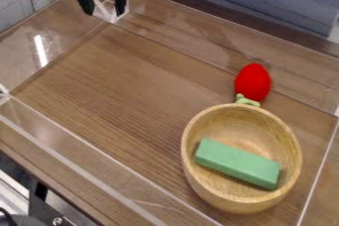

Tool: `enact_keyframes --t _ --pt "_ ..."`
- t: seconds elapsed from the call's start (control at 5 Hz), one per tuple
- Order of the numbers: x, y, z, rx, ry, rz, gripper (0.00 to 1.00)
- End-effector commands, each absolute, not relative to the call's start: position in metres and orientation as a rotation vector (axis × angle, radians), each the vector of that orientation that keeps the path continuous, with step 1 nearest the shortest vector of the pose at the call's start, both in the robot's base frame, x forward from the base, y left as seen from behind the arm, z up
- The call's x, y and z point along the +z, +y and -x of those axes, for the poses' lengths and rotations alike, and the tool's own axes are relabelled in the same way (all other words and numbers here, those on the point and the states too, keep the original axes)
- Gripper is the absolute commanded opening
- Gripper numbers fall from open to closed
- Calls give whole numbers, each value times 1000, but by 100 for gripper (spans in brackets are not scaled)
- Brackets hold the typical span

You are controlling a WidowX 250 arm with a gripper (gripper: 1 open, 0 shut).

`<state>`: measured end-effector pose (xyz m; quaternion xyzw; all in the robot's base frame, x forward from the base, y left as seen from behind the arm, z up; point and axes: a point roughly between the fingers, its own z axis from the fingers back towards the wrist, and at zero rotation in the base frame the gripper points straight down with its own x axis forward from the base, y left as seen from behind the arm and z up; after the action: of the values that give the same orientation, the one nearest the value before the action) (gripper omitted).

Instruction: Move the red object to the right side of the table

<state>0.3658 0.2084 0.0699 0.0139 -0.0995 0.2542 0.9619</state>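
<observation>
Black gripper (101,5) wide open, holding nothing; small red strawberry-like toy (252,80) lies well apart, beside round wooden bowl (209,126).

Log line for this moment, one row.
gripper: open, empty, far-left corner | red object: on table, right side, beside wooden bowl | green block: in bowl

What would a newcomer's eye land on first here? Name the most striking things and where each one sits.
The bright red object stands out first, lying on the right part of the table just behind the wooden bowl. Next comes the green block lying inside that bowl at the lower right. Far off in the top left corner, the gripper hangs open and empty over the wood.
</observation>
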Motion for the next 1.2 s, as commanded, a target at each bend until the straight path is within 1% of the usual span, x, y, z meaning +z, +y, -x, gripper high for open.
enact_keyframes --t 0.0,0.2,0.4,0.8,1.0 --pt "111 214 -371 493 -298 -53 100" --pt "120 215 -374 471 -305 -49 100" --pt "125 215 -373 439 -303 -52 100" --pt "113 210 -371 471 -297 -66 100" --pt "111 209 -371 473 -298 -63 100"
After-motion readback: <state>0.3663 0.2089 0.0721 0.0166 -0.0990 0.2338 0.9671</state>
